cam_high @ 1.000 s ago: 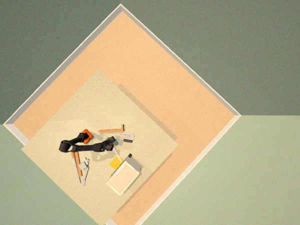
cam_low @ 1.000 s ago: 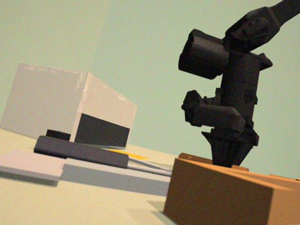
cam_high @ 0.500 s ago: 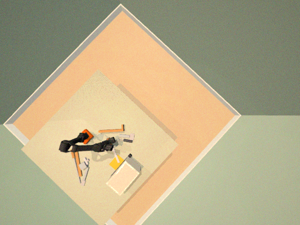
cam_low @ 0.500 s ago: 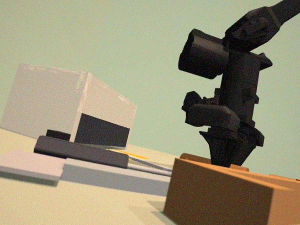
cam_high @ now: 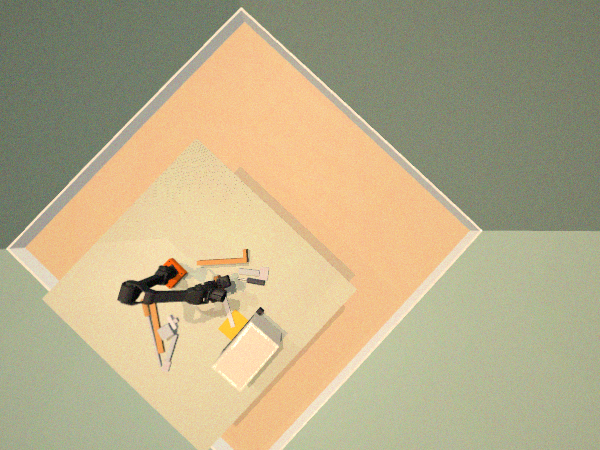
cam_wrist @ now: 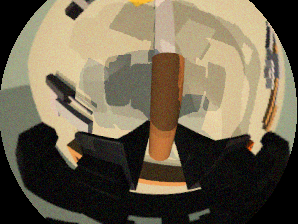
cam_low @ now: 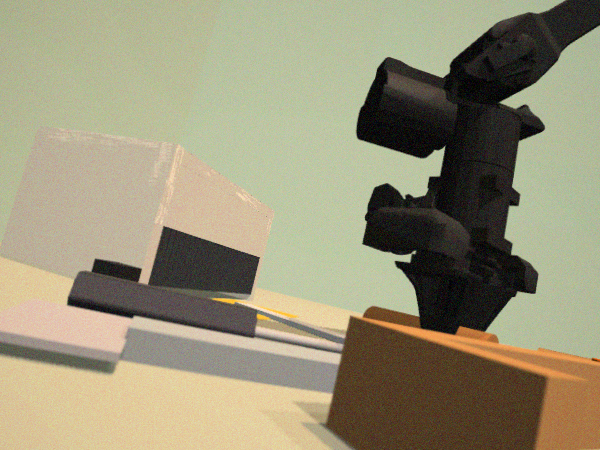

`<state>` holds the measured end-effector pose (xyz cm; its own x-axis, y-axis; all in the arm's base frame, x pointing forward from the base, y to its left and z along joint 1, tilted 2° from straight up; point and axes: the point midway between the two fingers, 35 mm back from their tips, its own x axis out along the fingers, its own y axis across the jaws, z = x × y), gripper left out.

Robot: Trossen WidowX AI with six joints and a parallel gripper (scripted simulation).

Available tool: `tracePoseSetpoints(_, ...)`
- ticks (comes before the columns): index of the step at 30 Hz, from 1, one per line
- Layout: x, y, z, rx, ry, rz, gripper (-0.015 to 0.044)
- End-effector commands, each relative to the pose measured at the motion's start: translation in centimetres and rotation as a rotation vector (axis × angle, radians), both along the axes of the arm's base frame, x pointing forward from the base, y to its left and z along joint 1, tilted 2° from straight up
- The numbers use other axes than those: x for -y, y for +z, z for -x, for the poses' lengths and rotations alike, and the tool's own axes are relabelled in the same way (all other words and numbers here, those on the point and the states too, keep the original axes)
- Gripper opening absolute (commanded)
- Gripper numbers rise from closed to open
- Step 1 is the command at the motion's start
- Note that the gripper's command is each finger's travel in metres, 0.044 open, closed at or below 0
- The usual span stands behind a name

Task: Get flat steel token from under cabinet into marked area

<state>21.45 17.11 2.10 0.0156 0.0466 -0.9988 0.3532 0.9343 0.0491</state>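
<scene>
Orange-brown, that round handle [cam_high: 216,278] [cam_low: 390,313] [cam_wrist: 166,92] is right in the tool [cam_high: 221,288] [cam_low: 440,330] [cam_wrist: 161,124], clenched between its black fingers! From the handle runs a long, flat, pale grey blade [cam_high: 229,312] [cam_low: 300,323] [cam_wrist: 165,32], pointing toward the boxy off-white cabinet [cam_high: 245,356] [cam_low: 95,200]. From above, its far end lies across the bright yellow marked area [cam_high: 226,330] [cam_low: 264,318] [cam_wrist: 141,2], directly in front of the cabinet; whether it touches down there, I cannot tell.

And the flat steel token? I can't pick it out in any view, so its exact place can't be told. The dark slotted vent panel [cam_low: 205,261] sits low on the cabinet's front, too dark to read through, with a small black block [cam_high: 260,311] [cam_low: 116,270] near one corner.

Across the pale yellow-beige surface [cam_high: 280,240] [cam_low: 175,410] [cam_wrist: 52,45], an orange L-shaped bar [cam_high: 222,261] [cam_low: 435,390] lies well apart from the cabinet. Between them, a slim dark grey grip [cam_high: 256,281] [cam_low: 160,305] lies just beside a pinkish-grey flat piece [cam_high: 263,273] [cam_low: 65,325]. Over on the other side of the arm, a long orange strip [cam_high: 157,332] lies next to a small grey block [cam_high: 167,331]!
</scene>
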Motion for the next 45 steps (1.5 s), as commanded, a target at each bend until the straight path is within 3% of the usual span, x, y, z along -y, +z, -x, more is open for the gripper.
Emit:
tracePoseSetpoints(1, 0.2, 0.1, -0.1, 0.0, -0.024, 0.001, 0.0)
tracePoseSetpoints(45, 4.1, 0.0, -2.0, 0.0, -0.045, 0.005, 0.0)
